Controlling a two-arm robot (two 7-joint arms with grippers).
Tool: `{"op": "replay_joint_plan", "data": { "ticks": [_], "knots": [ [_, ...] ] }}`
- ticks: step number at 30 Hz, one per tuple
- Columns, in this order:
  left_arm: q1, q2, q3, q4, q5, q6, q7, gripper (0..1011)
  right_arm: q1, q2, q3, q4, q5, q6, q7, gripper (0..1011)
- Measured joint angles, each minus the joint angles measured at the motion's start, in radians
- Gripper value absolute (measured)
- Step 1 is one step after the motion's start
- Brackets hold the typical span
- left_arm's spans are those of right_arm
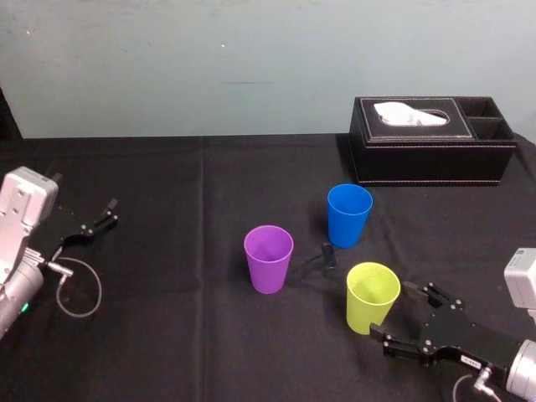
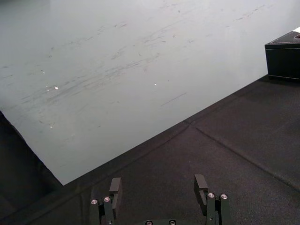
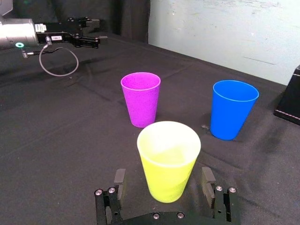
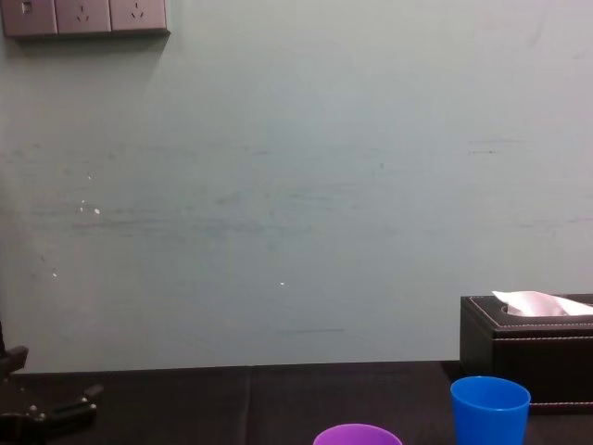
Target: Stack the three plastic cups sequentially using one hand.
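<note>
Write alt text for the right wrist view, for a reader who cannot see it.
The right gripper, fingers open, flanks an upright yellow-green cup on the black table. Beyond stand a purple cup and a blue cup, apart; the left gripper is farther off.

The purple cup [image 1: 268,258], yellow-green cup [image 1: 372,296] and blue cup [image 1: 348,214] are smooth, slightly glossy plastic. The tablecloth [image 1: 167,335] is matt black cloth. The tissue box [image 1: 431,155] looks like black stitched leather and holds a white paper tissue [image 1: 410,115]. The wall [image 1: 209,67] is matt and scuffed.
</note>
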Motion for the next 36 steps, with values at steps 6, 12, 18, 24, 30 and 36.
{"op": "replay_joint_plan", "data": {
  "ticks": [6, 12, 18, 24, 30, 36],
  "knots": [
    [0.0, 0.0, 0.0, 0.0, 0.0, 0.0, 0.0, 1010, 0.017, -0.008, -0.01, 0.011, -0.002, 0.004, 0.0, 1004],
    [0.0, 0.0, 0.0, 0.0, 0.0, 0.0, 0.0, 1010, 0.033, -0.017, -0.021, 0.022, -0.006, 0.008, -0.001, 1004],
    [0.0, 0.0, 0.0, 0.0, 0.0, 0.0, 0.0, 1010, 0.058, -0.028, -0.034, 0.042, -0.011, 0.014, -0.004, 1004],
    [0.0, 0.0, 0.0, 0.0, 0.0, 0.0, 0.0, 1010, 0.077, -0.037, -0.045, 0.059, -0.011, 0.02, -0.003, 1004],
    [0.0, 0.0, 0.0, 0.0, 0.0, 0.0, 0.0, 1010, 0.094, -0.043, -0.056, 0.07, -0.011, 0.025, -0.003, 1004],
    [0.0, 0.0, 0.0, 0.0, 0.0, 0.0, 0.0, 1010, 0.106, -0.047, -0.063, 0.073, -0.012, 0.028, -0.003, 1004]
  ]
}}
